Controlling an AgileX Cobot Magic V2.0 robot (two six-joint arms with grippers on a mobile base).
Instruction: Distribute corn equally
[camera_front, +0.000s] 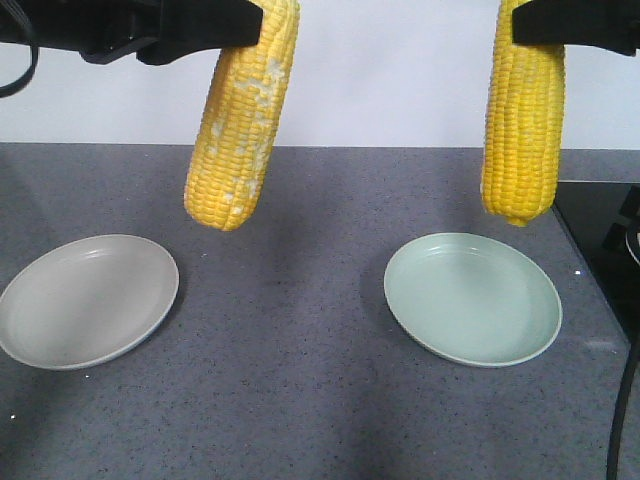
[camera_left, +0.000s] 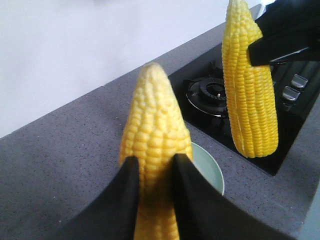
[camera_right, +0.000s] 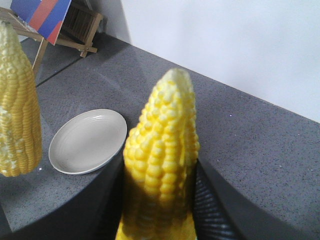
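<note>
I am holding one corn cob (camera_front: 243, 120) clamped in the left fingers (camera_left: 131, 200) at upper left above the grey plate (camera_front: 85, 300), another cob (camera_front: 523, 120) clamped in the right fingers (camera_right: 210, 210) over the green plate (camera_front: 472, 298), both hanging well above the surface (camera_front: 290, 400), no writing readable.

Grey speckled countertop (camera_front: 300, 400) with two plates

A beige plate (camera_front: 85, 300) lies at left, a pale green plate (camera_front: 472, 298) at right, well apart; a black hob (camera_left: 250, 115) sits inset.

Front view faces the counter (camera_front: 300, 400); both wrist views look close across it
</note>
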